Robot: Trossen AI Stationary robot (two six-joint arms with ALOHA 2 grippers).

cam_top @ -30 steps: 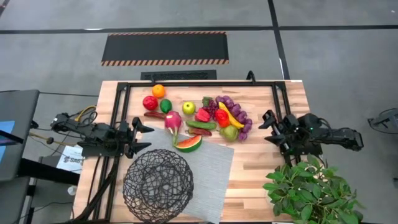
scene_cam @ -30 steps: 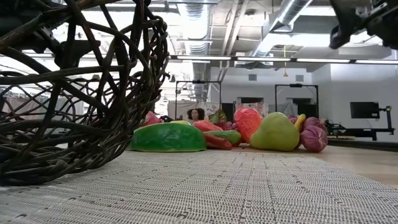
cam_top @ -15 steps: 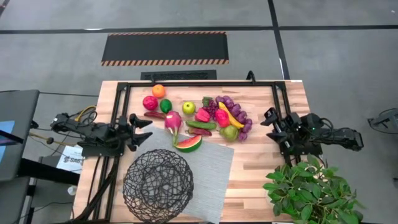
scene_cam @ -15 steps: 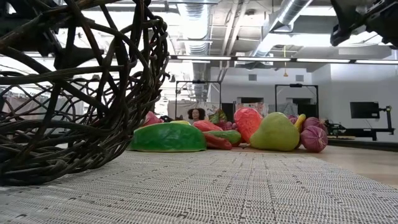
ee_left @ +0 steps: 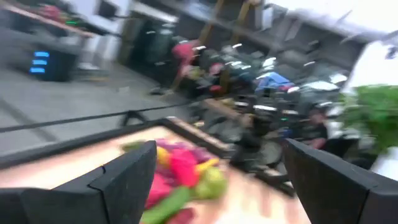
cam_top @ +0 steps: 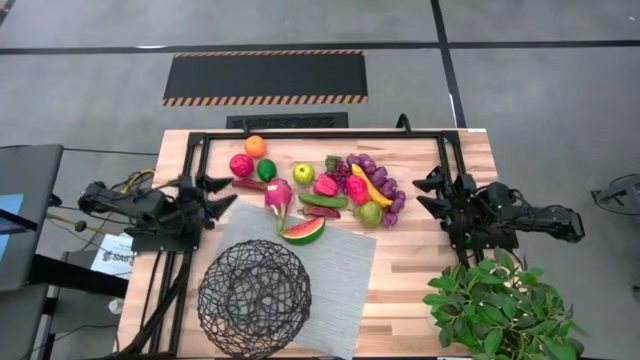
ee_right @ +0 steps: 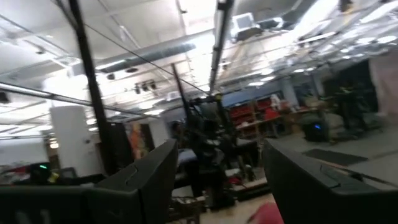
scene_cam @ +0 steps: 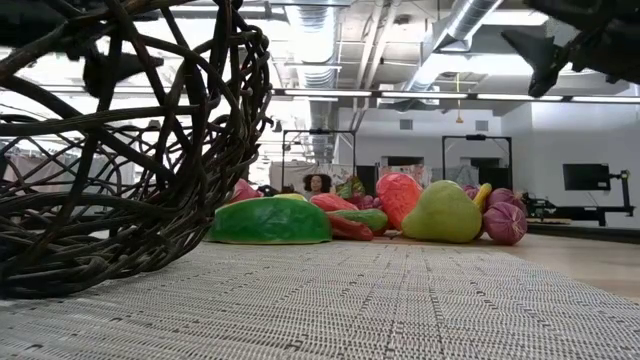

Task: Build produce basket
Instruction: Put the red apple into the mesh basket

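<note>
The dark wire basket [cam_top: 254, 296] stands on a grey mat near the table's near edge and fills the left of the low view [scene_cam: 120, 150]. The produce [cam_top: 318, 188] lies in a heap on the wood beyond the mat: orange [cam_top: 255, 146], red apple [cam_top: 241, 165], lime [cam_top: 266, 169], banana [cam_top: 370, 186], grapes [cam_top: 387, 190], with the watermelon slice on the mat's far edge. My left gripper [cam_top: 218, 192] hovers open, left of the heap, which shows blurred between its fingers [ee_left: 180, 174]. My right gripper [cam_top: 424, 192] hovers open, right of the heap, above the table [scene_cam: 540, 50].
The grey mat [cam_top: 335, 270] lies under the basket. A leafy green plant [cam_top: 497, 305] stands at the near right corner, close under my right arm. Black frame rails [cam_top: 320, 133] run along the table's far edge and both sides. Bare wood [cam_top: 415, 260] lies between mat and plant.
My left gripper has moved toward the table's far edge, away from the basket, and stayed open. My right gripper has moved a little toward the far edge, staying open. The basket and the produce have kept still.
</note>
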